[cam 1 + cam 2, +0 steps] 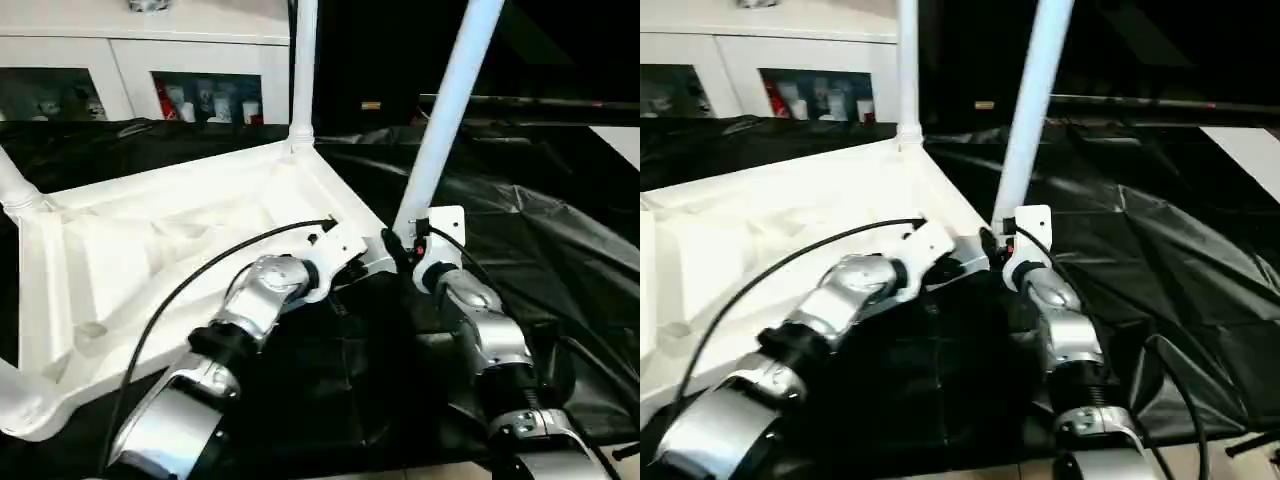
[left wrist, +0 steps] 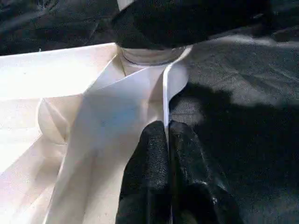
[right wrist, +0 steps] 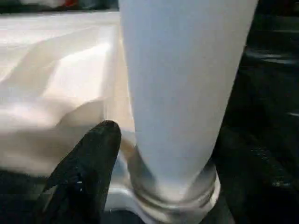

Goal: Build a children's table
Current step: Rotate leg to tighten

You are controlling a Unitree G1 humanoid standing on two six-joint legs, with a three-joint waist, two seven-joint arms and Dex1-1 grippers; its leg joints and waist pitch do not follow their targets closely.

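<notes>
- Children's table (image 1: 150, 250) is lying upside down on the black-draped work table (image 1: 560, 250), ribbed underside up, with legs standing in its corner sockets.
- Left gripper (image 2: 167, 140) has its black fingers pinched together on the thin edge of the tabletop, just beside the near corner socket.
- Right gripper (image 1: 405, 250) straddles the tilted leg (image 1: 450, 110) at its base, one finger (image 3: 88, 163) on each side, right where it enters the socket.
- Behind, the white cabinet (image 1: 150, 70) holds small colourful items behind its glass doors.

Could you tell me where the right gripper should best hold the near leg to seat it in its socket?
Low on the leg, just above the socket, from the robot's side. The tube is widest there and leans, so a low grip steers it best.
</notes>
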